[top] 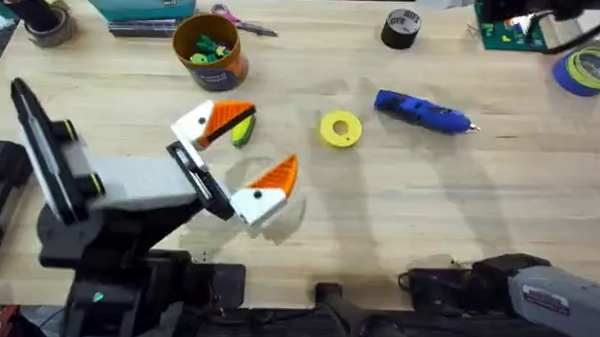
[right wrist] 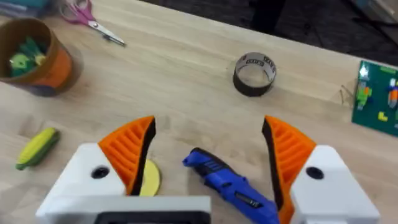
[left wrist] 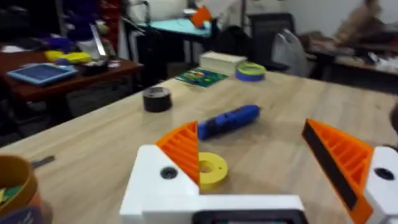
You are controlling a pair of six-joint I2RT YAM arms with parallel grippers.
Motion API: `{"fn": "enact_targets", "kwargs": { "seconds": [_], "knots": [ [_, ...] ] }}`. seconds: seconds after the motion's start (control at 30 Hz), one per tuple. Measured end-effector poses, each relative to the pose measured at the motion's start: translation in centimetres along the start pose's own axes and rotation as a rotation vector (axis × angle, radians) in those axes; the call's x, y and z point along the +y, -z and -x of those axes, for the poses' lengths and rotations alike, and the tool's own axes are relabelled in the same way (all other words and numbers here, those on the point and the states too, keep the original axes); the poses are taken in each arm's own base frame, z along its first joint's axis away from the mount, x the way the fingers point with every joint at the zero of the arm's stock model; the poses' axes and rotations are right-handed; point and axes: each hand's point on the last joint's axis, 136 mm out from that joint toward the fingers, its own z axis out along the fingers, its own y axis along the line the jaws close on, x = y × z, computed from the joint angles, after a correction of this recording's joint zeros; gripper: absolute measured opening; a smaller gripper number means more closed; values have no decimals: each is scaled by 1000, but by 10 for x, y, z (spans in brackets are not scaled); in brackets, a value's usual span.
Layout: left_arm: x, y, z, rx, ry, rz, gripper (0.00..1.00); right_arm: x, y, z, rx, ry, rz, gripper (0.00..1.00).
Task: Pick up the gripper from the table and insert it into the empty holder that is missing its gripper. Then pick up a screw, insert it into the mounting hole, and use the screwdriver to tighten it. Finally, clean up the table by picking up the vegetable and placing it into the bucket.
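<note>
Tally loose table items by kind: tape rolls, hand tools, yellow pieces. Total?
Tape rolls: 3 (brown tape roll, black tape roll, blue-and-yellow tape roll)
Hand tools: 2 (blue pen-shaped screwdriver, pink-handled scissors)
Yellow pieces: 2 (flat yellow disc with a hole, oblong yellow-green toy vegetable)
Total: 7

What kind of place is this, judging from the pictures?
Probably a robotics lab or workshop: a wooden workbench carries a blue electric screwdriver, tape rolls and a green circuit board, with more cluttered tables behind.
</note>
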Motion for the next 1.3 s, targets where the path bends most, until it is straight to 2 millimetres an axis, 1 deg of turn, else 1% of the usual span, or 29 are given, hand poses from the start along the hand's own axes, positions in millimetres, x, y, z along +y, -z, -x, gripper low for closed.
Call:
{"fn": "enact_targets", "kwargs": {
  "seconds": [0.07, 0.17, 0.3, 0.4, 0.47, 0.57, 0.67, 0.77, 0.87, 0.93, 1.0, 1.13, 1.3],
  "knots": [
    [7, 3, 0, 44, 75, 64, 986, 2, 10, -4, 8, -41, 4, 995],
    [12, 12, 9, 118, 152, 161, 985, 4, 24, -17, 48, -106, 6, 995],
    [14, 27, 37, 211, 161, 284, 986, 5, 37, -27, 76, -158, 3, 995],
    [19, 35, 53, 294, 161, 355, 986, 6, 42, -34, 87, -182, 3, 995],
    [24, 38, 57, 362, 173, 391, 986, 7, 42, -43, 98, -199, 2, 995],
    [37, 40, 60, 466, 204, 449, 985, 7, 43, -61, 121, -219, 0, 995],
    [53, 37, 58, 553, 240, 491, 986, 8, 45, -83, 142, -235, -2, 995],
    [70, 32, 53, 626, 272, 517, 985, 9, 50, -103, 148, -242, -5, 995],
    [82, 28, 44, 688, 310, 529, 985, 6, 59, -116, 133, -256, -16, 995],
    [89, 26, 36, 724, 333, 536, 985, 3, 65, -119, 117, -263, -25, 995],
    [93, 25, 28, 756, 355, 540, 986, 1, 71, -117, 92, -266, -31, 995],
    [97, 24, 18, 798, 376, 540, 985, 1, 76, -115, 70, -257, -32, 995],
    [99, 39, 2, 956, 441, 583, 985, 1, 76, -115, 73, -244, -32, 996]
  ]
}}
